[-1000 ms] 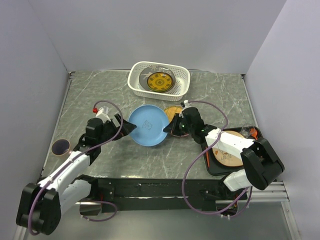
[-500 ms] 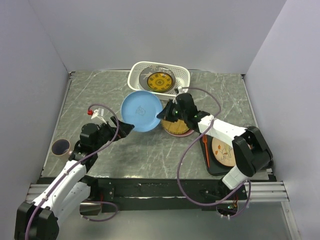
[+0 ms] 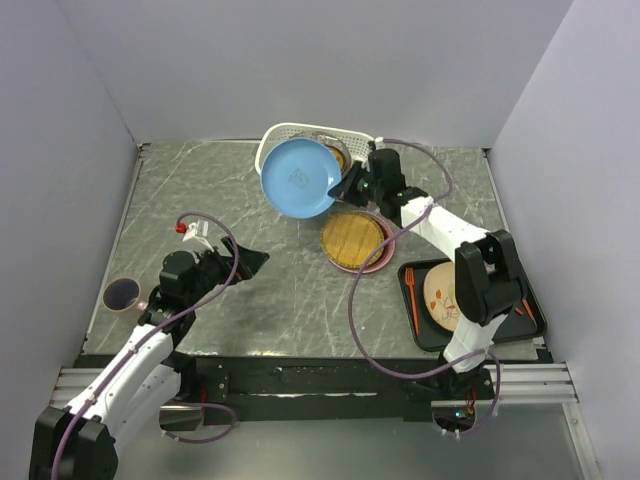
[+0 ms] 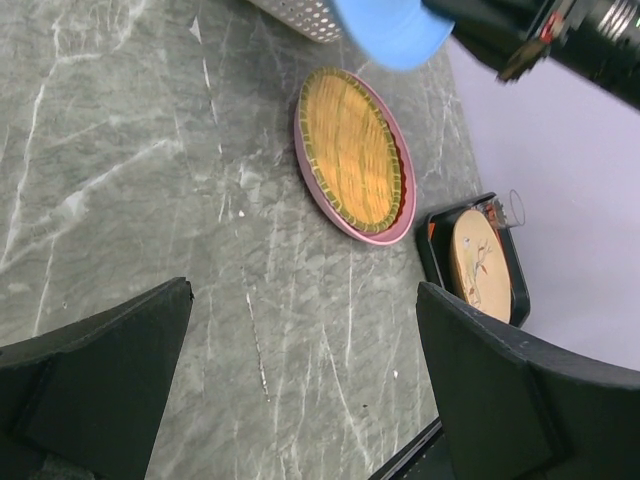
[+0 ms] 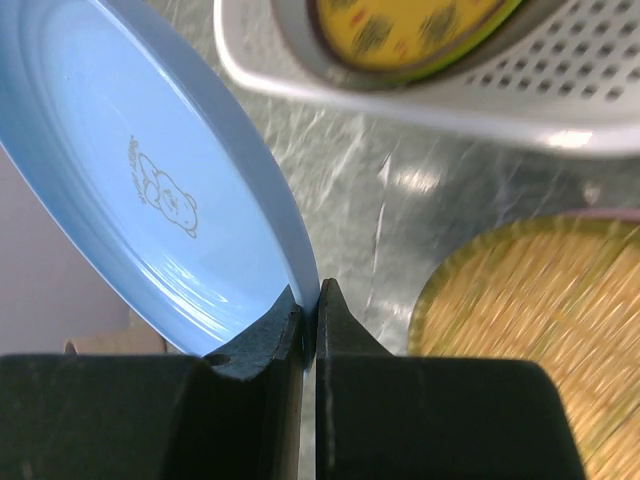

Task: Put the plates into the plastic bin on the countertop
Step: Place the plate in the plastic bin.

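My right gripper (image 3: 346, 186) (image 5: 312, 305) is shut on the rim of the blue plate (image 3: 298, 178) (image 5: 150, 180), which hangs tilted in the air at the front edge of the white plastic bin (image 3: 366, 139) (image 5: 560, 80). The bin holds a yellow patterned plate (image 5: 400, 25). A woven straw plate (image 3: 352, 237) (image 4: 350, 150) lies on a pink plate (image 4: 395, 225) on the countertop (image 3: 200, 200). A cream plate with sprig (image 3: 445, 300) (image 4: 482, 262) lies in the black tray. My left gripper (image 3: 250, 262) (image 4: 300, 400) is open and empty over the countertop, left of the straw plate.
The flat black tray (image 3: 530, 320) at the right front also holds an orange utensil (image 3: 410, 295). A small dark cup (image 3: 122, 293) stands at the left edge. Grey walls close in the back and both sides.
My right gripper has carried the blue plate up and back from the middle of the countertop to the bin's front edge. My left gripper has barely moved and stayed open.
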